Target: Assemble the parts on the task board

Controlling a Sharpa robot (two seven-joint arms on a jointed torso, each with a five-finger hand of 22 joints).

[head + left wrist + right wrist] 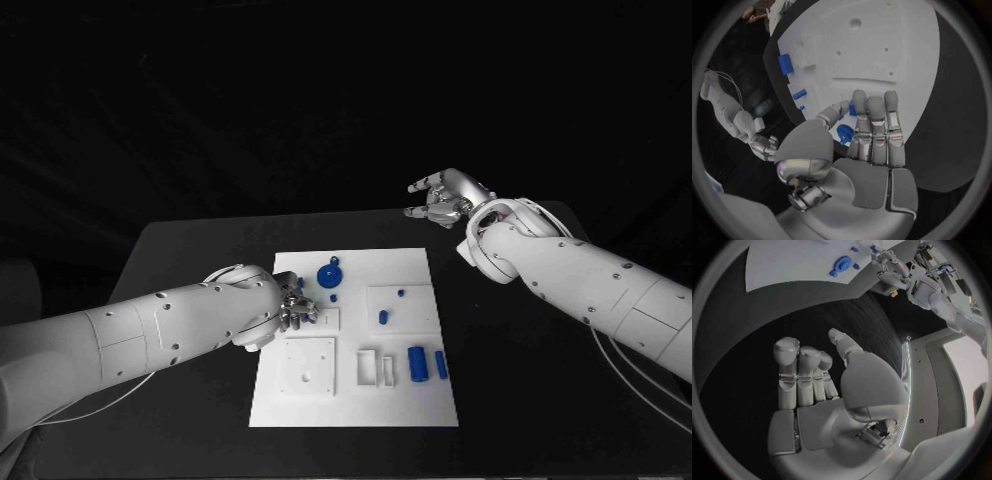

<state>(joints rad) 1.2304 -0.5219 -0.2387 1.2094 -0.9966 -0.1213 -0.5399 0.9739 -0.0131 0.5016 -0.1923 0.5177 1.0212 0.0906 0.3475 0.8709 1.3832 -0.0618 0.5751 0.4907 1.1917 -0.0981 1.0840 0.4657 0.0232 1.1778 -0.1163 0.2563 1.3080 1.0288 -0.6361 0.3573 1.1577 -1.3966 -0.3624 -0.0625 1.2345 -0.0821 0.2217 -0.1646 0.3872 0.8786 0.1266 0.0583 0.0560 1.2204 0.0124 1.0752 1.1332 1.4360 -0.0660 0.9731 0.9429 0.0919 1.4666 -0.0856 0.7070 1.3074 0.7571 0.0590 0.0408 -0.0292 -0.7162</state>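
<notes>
The white task board lies mid-table. My left hand hovers at its left edge and pinches a small blue part between thumb and fingers, the fingers held straight. My right hand is raised beyond the board's far right corner, fingers apart and holding nothing. On the board sit a round blue part, a short blue peg and two upright-lying blue cylinders near the front right. The right wrist view looks across at the round blue part and my left hand.
A white recessed block and narrow white slots occupy the board's near half. Small blue dots lie by the round part. The left wrist view catches blue pieces on the board. Black tabletop surrounds the board.
</notes>
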